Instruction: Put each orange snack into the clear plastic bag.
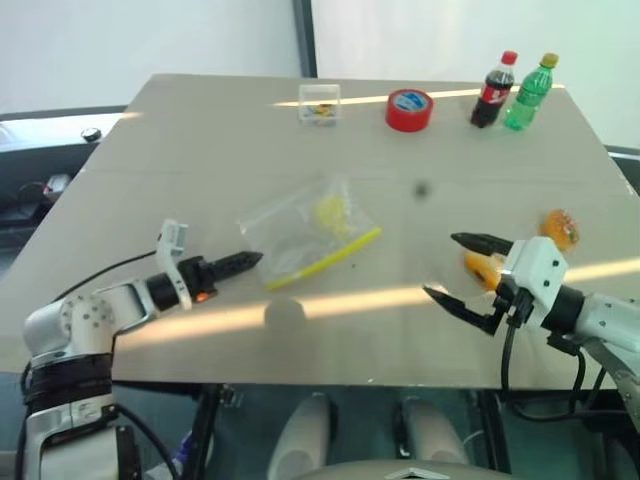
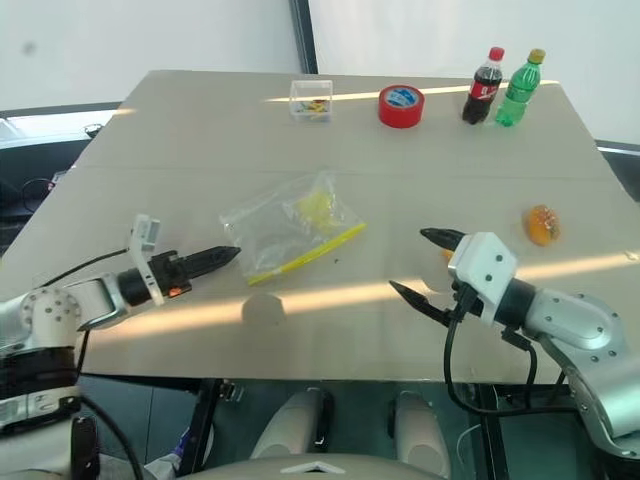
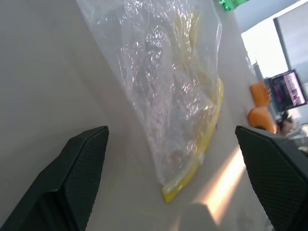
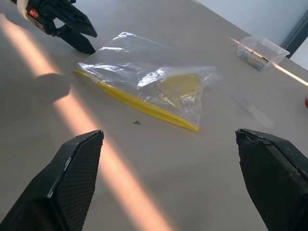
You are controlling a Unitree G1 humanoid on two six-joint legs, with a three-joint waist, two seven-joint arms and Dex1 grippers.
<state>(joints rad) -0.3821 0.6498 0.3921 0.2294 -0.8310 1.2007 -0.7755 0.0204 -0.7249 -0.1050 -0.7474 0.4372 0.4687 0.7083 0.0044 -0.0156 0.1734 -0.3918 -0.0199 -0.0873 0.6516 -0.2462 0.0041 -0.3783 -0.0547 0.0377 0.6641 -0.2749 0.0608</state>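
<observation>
The clear plastic bag (image 1: 308, 232) lies flat at the centre of the desk (image 1: 200, 150), its yellow strip (image 1: 325, 258) along the edge nearer the lower frame. One orange snack (image 1: 561, 228) sits at the right of the left eye view, near the desk's right edge. The other orange snack (image 1: 481, 267) lies just beside the right pincer (image 1: 453, 268), partly hidden behind its white housing; in the right eye view only a sliver of it shows there.

The left pincer (image 1: 243, 261) points toward the bag's lower-left corner, close to it but apart; the head views show its fingers edge-on, while the left wrist view shows them spread wide with the bag between and beyond them. That view also catches both snacks (image 3: 261, 117) past the bag. The right pincer is spread, empty, its two black fingers (image 2: 441, 238) aimed left toward the bag; its wrist view shows the bag (image 4: 144, 82) and the left pincer (image 4: 77, 36) beyond it.

Bare desk lies between the bag and the right pincer. Along the far edge stand a clear box (image 1: 320, 104), a red tape roll (image 1: 409, 109), a cola bottle (image 1: 494, 90) and a green bottle (image 1: 530, 92), well apart from the bag.
</observation>
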